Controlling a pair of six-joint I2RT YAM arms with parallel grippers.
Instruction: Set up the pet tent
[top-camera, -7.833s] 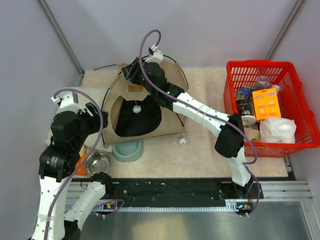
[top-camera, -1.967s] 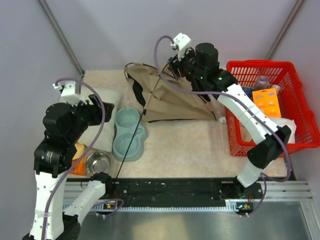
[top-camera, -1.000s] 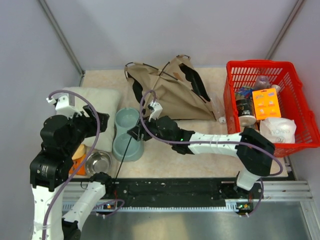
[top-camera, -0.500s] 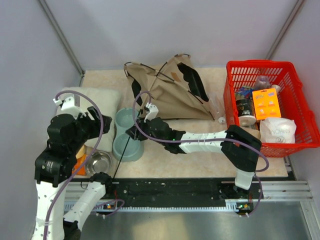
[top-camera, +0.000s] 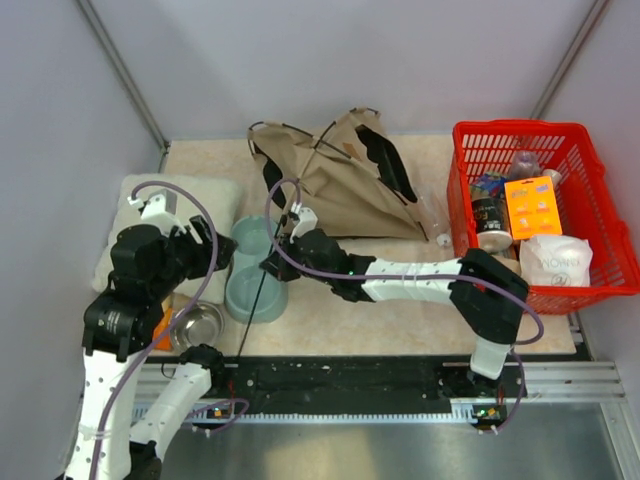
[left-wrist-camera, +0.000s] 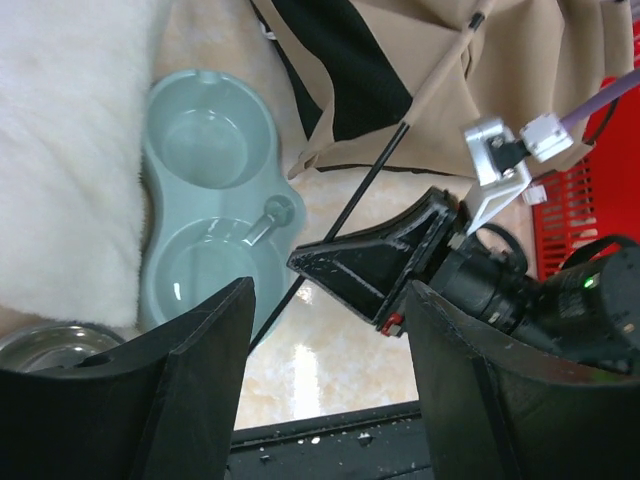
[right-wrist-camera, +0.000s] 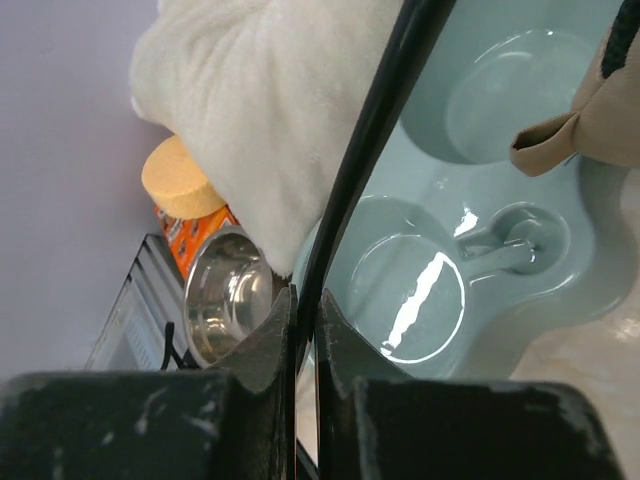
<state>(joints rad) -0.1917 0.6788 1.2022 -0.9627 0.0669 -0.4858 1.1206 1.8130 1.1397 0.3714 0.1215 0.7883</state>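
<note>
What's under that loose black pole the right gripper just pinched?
Under the black pole in the right gripper: the double feeding bowl, both wells empty. The pole's lower end passes out of view.

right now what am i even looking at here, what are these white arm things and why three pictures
These are two robot arms bolted to the near edge of a table, each ending in a two-finger claw. One picture comes from a fixed camera above; the other two come from cameras on the wrists, looking past each arm's own fingers.

On the table lie a collapsed tan pet tent, a cream pillow, a grey-green double pet bowl, a small steel bowl and a red basket of pet supplies.

The right claw is pinched shut on one thin black tent pole, which runs across the double bowl. The left claw is open and holds nothing.
</note>
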